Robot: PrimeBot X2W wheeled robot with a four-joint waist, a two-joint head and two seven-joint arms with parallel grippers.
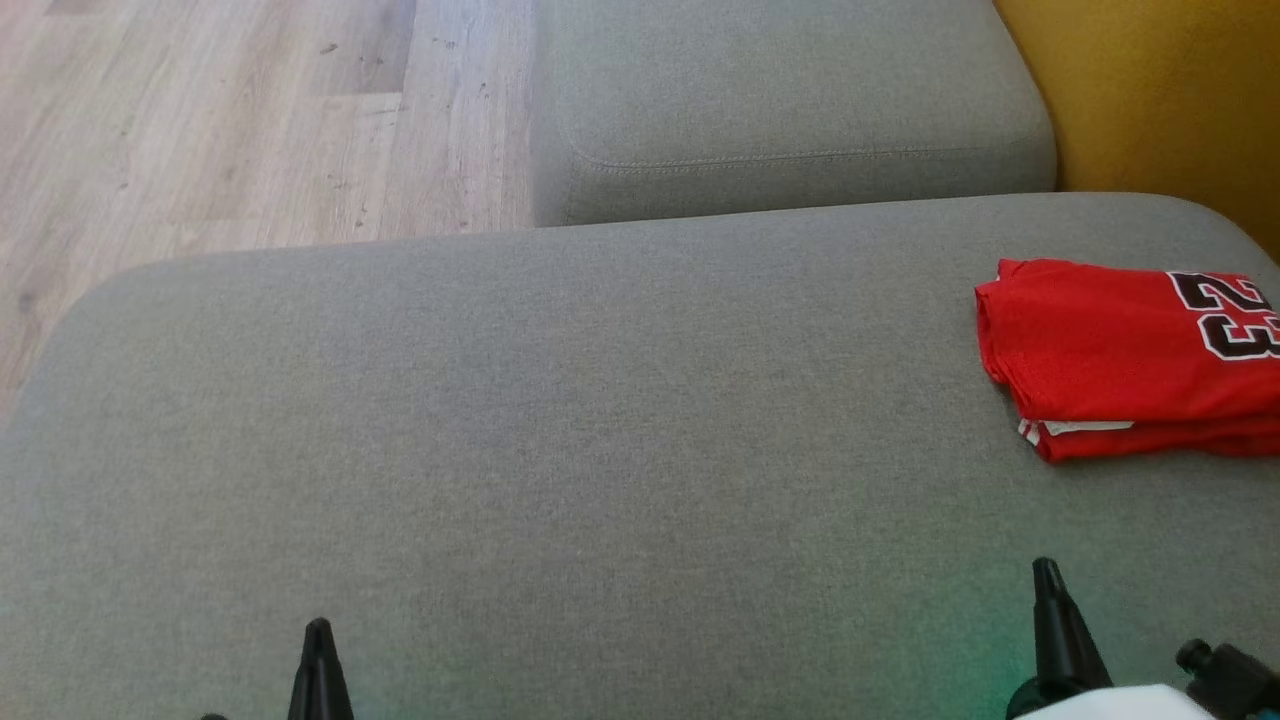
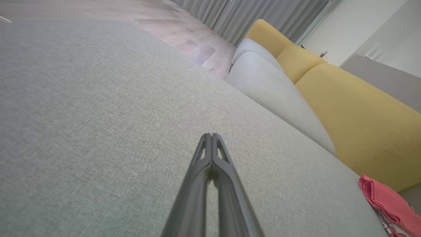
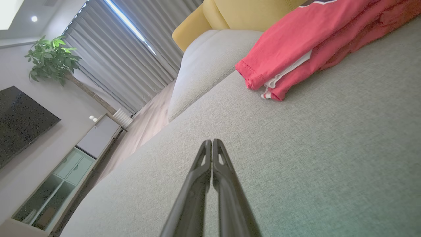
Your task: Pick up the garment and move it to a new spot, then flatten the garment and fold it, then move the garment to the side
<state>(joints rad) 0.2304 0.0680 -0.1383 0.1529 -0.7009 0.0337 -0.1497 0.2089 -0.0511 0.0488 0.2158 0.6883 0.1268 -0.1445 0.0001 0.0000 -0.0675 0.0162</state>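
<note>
in the head view we see the garment (image 1: 1120, 360) – a red jersey folded into a flat rectangle – lying at the far right of the wide grey cushion (image 1: 560, 420). its long axis runs left to right and it passes out of the picture's right edge. the short closed end faces the middle of the cushion, and the near long edge shows stacked layers with a strip of white trim. a black "23" lies on top, turned sideways. the left claw (image 1: 319, 630) pokes up at the lower left and the right claw (image 1: 1046, 575) at the lower right, both well apart from the garment, with bare fabric between. beyond sit a second cushion (image 1: 790, 100), a yellow backrest (image 1: 1150, 90) and the wooden floor (image 1: 200, 120).

in the left wrist view the left claw's fingers are pressed together, holding nothing, above plain grey fabric. the garment is a red heap at the lower right corner, just before the yellow backrest. grey curtains (image 2: 250, 16) hang at the top.

in the right wrist view the right claw's fingers also meet tip to tip – nothing pinched. the garment lies ahead and to the right, its layered end toward us. a plant (image 3: 52, 59), a television (image 3: 23, 118) and a cabinet (image 3: 65, 181) stand at the left.
</note>
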